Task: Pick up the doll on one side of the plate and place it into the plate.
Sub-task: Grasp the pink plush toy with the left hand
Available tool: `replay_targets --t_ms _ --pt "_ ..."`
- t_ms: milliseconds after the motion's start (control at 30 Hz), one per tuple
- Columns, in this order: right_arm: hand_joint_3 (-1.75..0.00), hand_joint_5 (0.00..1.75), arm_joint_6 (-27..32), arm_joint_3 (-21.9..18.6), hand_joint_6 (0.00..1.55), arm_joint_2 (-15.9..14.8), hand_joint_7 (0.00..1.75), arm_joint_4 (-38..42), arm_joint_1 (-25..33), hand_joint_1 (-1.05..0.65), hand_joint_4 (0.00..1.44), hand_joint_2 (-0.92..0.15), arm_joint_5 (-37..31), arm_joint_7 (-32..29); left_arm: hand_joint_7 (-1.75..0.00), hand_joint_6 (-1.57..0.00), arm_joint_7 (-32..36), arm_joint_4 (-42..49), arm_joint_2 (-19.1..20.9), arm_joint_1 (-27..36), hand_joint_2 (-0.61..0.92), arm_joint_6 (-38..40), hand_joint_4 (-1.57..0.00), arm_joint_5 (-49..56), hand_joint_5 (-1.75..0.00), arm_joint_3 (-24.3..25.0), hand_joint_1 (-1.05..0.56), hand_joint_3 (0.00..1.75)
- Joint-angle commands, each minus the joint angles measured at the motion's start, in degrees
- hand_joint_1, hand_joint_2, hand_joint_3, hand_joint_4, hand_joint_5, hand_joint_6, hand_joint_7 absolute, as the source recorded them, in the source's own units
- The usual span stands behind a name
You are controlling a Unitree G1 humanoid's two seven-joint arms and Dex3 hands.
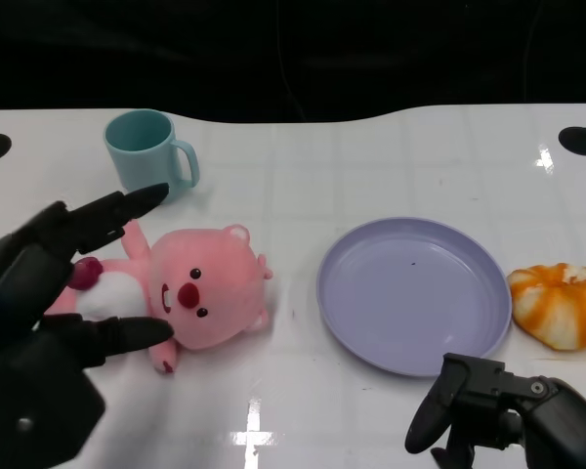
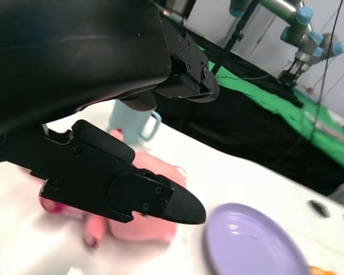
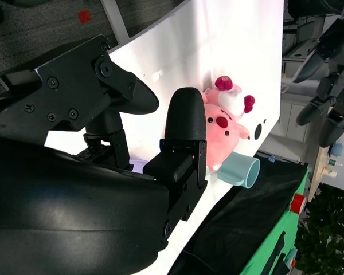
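Here, a glossy white table point(image 1: 391, 156) carries four things: one teal mug point(image 1: 146, 151), one pink plush doll point(image 1: 190, 298), one round lilac plate point(image 1: 415, 293) and one orange-and-white striped, pumpkin-shaped item point(image 1: 562, 305). The doll, soft and fuzzy with a red nose and white belly, lies on its back to the left of the plate, apart from its rim; the mug, smooth with a loop handle, stands just behind the doll. The pumpkin-shaped item rests just beside the plate's right edge. The plate is shallow and holds nothing. The left hand point(image 1: 39, 322) hovers at the doll's left side, fingers spread apart well above the doll's body, grasping nothing. The right hand point(image 1: 498, 405) sits near the plate's front rim, fingers curled inward on nothing. Both hands are black with hard, jointed shells.
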Motion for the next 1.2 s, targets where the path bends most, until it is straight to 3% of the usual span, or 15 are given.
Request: replay_targets --t_ms 33,233,400,767,1200 --pt "-1.05 1.64 0.8 -0.2 0.59 -0.3 1.33 -0.7 0.0 -0.11 0.65 -0.58 -0.2 -0.4 0.00 -0.27 -2.2 1.0 4.0 -2.7 0.92 1.8 0.00 5.7 -0.55 -1.8 -0.72 0.09" --pt "-1.05 1.64 1.3 -0.1 0.59 -0.1 1.33 -0.9 0.1 -0.11 0.64 -0.58 0.2 -0.6 0.00 -0.21 -5.3 6.0 8.1 -7.8 0.92 3.7 0.00 16.5 -0.48 -7.7 -0.74 0.08" --pt "-1.04 1.64 0.9 -0.1 0.59 -0.3 1.33 -1.0 0.3 -0.12 0.64 -0.59 0.0 -0.6 -0.01 -0.23 -5.2 12.4 8.6 -11.9 0.92 2.9 -0.01 22.8 -0.46 -12.0 -0.75 0.05" --pt "-1.05 1.64 1.1 -0.2 0.59 -0.4 1.33 -1.4 0.7 -0.13 0.65 -0.58 0.0 -0.6 0.00 -0.22 -3.7 26.6 5.3 -20.3 0.92 3.5 0.00 29.6 -0.43 -19.4 -0.74 0.03" --pt "-1.04 1.64 1.6 -0.2 0.59 -0.5 1.33 -2.7 1.5 -0.13 0.65 -0.58 0.0 -0.7 -0.01 -0.20 -5.7 42.5 0.3 -29.5 0.92 6.2 0.00 30.2 -0.36 -25.6 -0.72 0.04"
